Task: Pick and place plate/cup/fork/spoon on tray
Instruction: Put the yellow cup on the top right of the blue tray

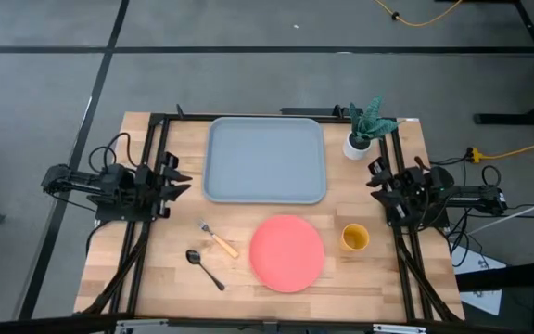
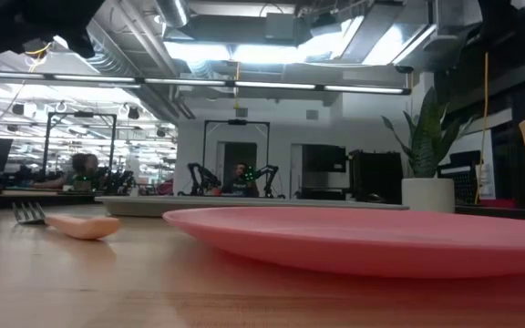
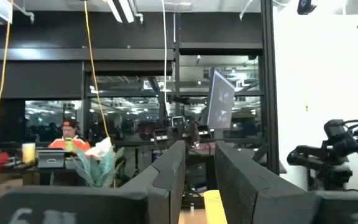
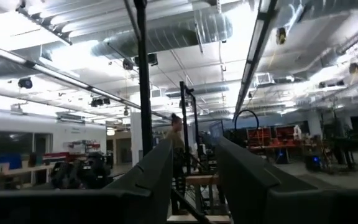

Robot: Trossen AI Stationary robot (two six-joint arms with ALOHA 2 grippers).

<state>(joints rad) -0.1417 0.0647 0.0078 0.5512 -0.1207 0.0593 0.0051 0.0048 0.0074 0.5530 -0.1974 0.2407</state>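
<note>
The light blue-grey tray point(image 1: 267, 160) lies at the table's far middle. The coral-pink plate point(image 1: 287, 252) lies flat near the front edge, and the yellow-orange cup point(image 1: 355, 237) stands upright to its right. The fork point(image 1: 219, 239), with its orange handle, and the dark spoon point(image 1: 204, 267) lie flat left of the plate. My left gripper point(image 1: 182, 181) waits open at the table's left edge, raised and tipped upward. My right gripper point(image 1: 375, 181) moves open at the right edge, tipped up the same way. Nothing is between either pair of fingers point(image 3: 166, 177) point(image 4: 154, 180).
A white pot with a green plant point(image 1: 362, 132) stands at the tray's far right corner, close to my right arm. Bare wood point(image 1: 156, 269) lies at the front left around the cutlery. People sit at desks in the room beyond the table.
</note>
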